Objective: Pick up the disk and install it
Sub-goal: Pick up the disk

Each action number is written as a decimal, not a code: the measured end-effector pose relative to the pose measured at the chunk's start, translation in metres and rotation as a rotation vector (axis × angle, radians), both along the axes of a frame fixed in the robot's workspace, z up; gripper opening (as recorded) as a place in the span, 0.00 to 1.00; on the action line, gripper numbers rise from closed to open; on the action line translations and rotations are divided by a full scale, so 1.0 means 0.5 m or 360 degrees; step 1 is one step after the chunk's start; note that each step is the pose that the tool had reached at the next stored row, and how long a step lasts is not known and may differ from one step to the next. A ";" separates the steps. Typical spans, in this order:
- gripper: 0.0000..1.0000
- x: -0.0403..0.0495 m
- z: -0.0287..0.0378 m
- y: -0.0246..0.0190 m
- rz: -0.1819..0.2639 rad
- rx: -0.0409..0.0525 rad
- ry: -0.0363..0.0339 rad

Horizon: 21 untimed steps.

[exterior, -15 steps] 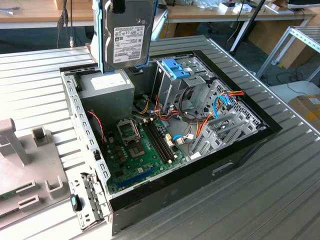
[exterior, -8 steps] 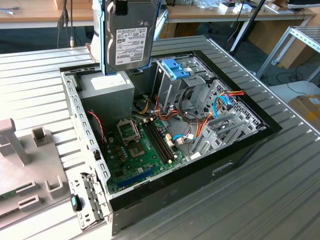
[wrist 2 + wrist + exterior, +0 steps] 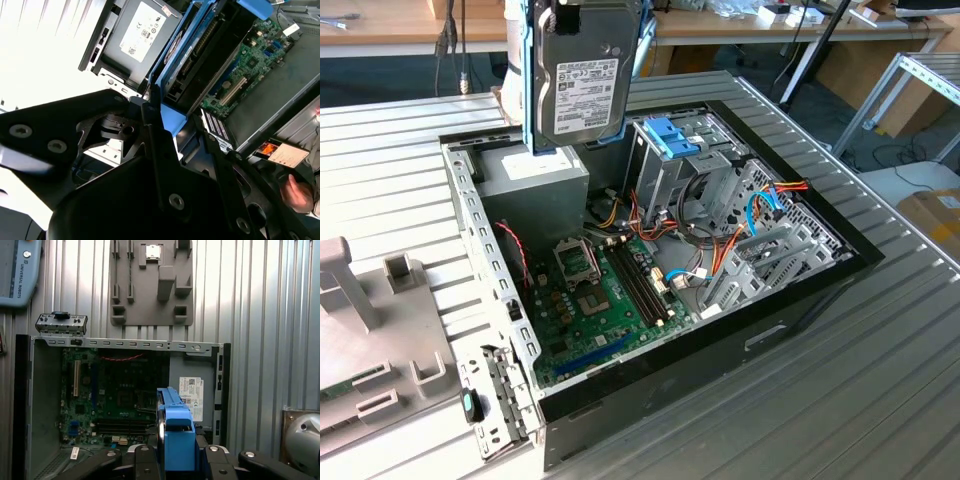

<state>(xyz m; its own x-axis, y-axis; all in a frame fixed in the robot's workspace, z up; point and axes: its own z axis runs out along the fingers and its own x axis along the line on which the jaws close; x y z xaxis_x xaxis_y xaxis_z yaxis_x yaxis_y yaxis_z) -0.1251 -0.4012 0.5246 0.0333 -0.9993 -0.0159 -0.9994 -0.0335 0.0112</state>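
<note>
Holding the disk (image 3: 582, 70) upright above the open computer case (image 3: 720, 350), the arm is in the carrying part of the task. The pick-up seems already done, the install not yet.

In the exterior view the disk hangs over the rear corner of the case, above the grey power supply (image 3: 535, 175), with its white label facing the camera and the blue rail along its edges. It is clear of the case.

In the first wrist view the gripper (image 3: 177, 460) has its two fingers pressed close on both sides of the blue carrier (image 3: 177, 440), so the claw is narrow and clamped on the disk. The second wrist view shows the same grasp (image 3: 175, 125) from the side, with the motherboard (image 3: 250, 55) below.

The likely target is the metal drive cage (image 3: 665, 150) with the blue tab, just beside the disk toward the exterior view's right. As a judgement, the placing calls for turning the disk so its rail is in line with the cage slot, and for care with the orange and red cables (image 3: 720, 250) near it. A person's hand (image 3: 297, 192) is well away from the case edge.
</note>
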 end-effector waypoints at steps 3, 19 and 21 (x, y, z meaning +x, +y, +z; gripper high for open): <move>0.36 0.000 0.000 -0.0003 0.0000 0.0000 0.0000; 0.36 0.002 0.000 -0.0224 0.0000 0.0000 0.0000; 0.36 0.003 0.000 -0.0308 0.0000 0.0000 0.0000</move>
<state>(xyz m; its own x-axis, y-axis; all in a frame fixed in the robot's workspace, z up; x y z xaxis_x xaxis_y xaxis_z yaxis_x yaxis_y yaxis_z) -0.1237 -0.4166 0.5246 0.0334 -0.9993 -0.0159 -0.9994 -0.0336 0.0113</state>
